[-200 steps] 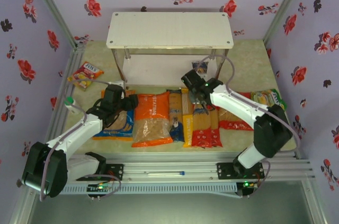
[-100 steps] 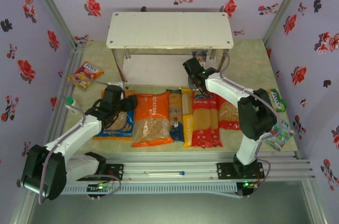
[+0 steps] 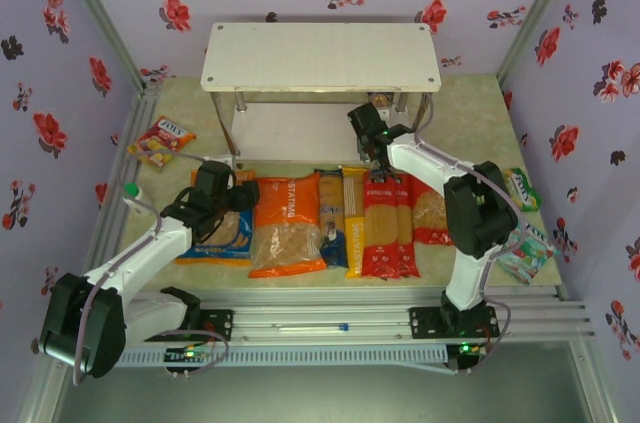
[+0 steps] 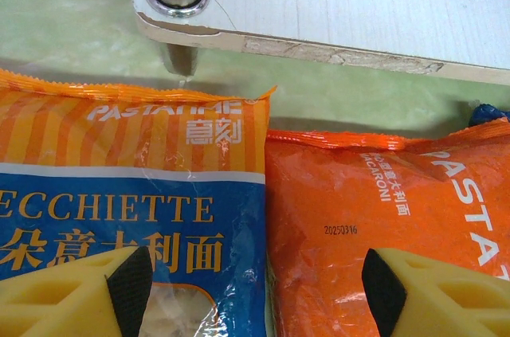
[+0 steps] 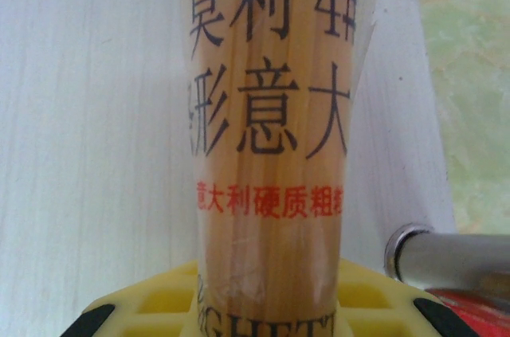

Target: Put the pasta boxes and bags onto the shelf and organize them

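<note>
The right gripper (image 5: pixel 271 309) clenches a spaghetti pack (image 5: pixel 271 154), which juts ahead of it over the shelf (image 5: pixel 88 114), likely for sliding in. The left gripper (image 4: pixel 255 289) hangs released with the blue-orange bag (image 4: pixel 119 193) and the orange bag (image 4: pixel 358 201) beneath it, apparently parked above them.

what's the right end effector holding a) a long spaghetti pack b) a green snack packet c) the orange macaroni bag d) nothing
a: the right wrist view shows a long spaghetti pack with tan strands clamped in the right end effector, above the white board of the shelf.
</note>
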You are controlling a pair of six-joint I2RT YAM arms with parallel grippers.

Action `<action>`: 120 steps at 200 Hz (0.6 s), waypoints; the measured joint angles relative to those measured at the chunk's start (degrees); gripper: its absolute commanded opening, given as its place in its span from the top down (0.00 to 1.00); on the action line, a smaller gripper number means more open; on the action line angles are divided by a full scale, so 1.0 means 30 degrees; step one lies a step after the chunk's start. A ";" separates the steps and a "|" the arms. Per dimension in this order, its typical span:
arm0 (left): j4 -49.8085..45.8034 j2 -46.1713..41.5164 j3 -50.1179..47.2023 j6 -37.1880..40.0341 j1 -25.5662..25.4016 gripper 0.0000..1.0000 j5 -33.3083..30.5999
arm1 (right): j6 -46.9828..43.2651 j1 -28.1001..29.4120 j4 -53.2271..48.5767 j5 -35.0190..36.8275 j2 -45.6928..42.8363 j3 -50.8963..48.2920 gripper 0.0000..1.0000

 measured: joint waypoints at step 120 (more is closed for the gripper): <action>-0.0087 0.0007 0.0000 0.0007 0.0000 0.26 -0.0007 | -0.0342 -0.0459 0.0969 0.0240 0.1566 0.0933 0.49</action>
